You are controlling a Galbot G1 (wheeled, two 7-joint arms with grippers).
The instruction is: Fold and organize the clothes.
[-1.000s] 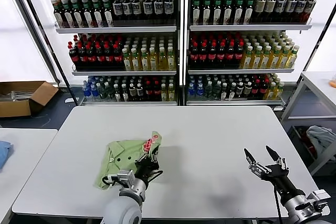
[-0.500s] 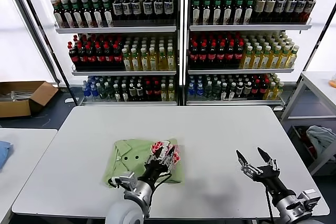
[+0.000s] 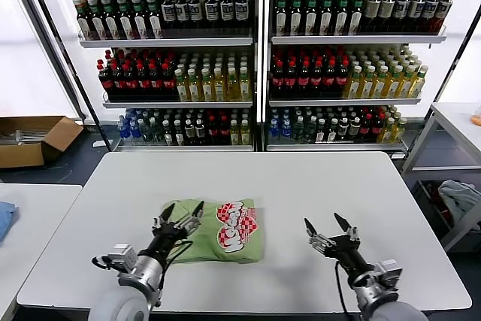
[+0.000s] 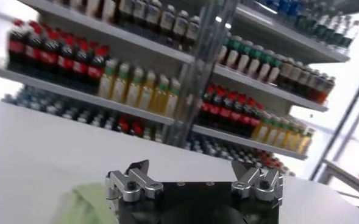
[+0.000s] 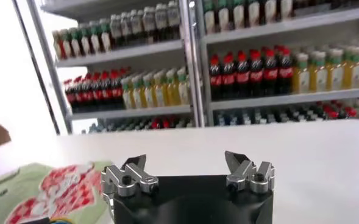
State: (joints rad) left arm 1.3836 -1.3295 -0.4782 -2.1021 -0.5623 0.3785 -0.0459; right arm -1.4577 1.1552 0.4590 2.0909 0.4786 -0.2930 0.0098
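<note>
shirt point(image 3: 222, 229), light green and folded into a compact rectangle, lies on the white table point(image 3: 301, 186) toward the near edge, a little left of the middle, with its red-and-white print facing up on the right half of the fold. the same print shows in the right wrist view, low beside the gripper body point(image 5: 51, 192). the left gripper point(image 3: 183, 212) hovers at the shirt's left part, its jaws spread apart and holding nothing; whether the fingertips touch the fabric cannot be told. in its own wrist view the left gripper point(image 4: 194, 176) shows both fingers wide apart, with a sliver of green cloth beneath. the right gripper point(image 3: 326, 228) sits near the table's near edge, right of the shirt and clear of it, jaws likewise apart and empty. shelves of bottles point(image 3: 255, 58) stand beyond the far edge.
</note>
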